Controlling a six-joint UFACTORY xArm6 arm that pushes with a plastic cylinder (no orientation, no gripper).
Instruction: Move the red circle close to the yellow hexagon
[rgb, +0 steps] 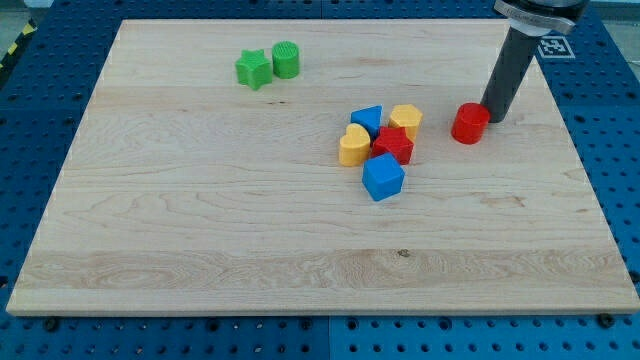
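Camera view. The arm ends in a dark rod (510, 70) that comes down from the view's top right corner. No claw shows in this view, so an open or closed state cannot be told. My tip (494, 121) rests on the counter (200, 220), a pale wooden board on a blue perforated base (615, 130).

Positions relative to my tip:

- The red circle (469, 123) stands just beside my tip on the view's left. Whether the two touch or a thin gap remains cannot be told.
- The yellow hexagon (405, 119) lies further to the view's left, past the red circle and at about the same height in the view. It is near the red circle, with bare wood between them.
- The red star (393, 145) sits left of my tip and slightly toward the view's bottom, touching the yellow hexagon.
- A blue block (367, 120), shape unclear, sits just left of the yellow hexagon.
- The yellow heart (353, 146) sits against the left side of the red star.
- A second blue block (382, 177), also of unclear shape, lies just below the red star.
- The green circle (286, 59) and green star (254, 68) stand side by side well apart from my tip, far to the view's upper left.
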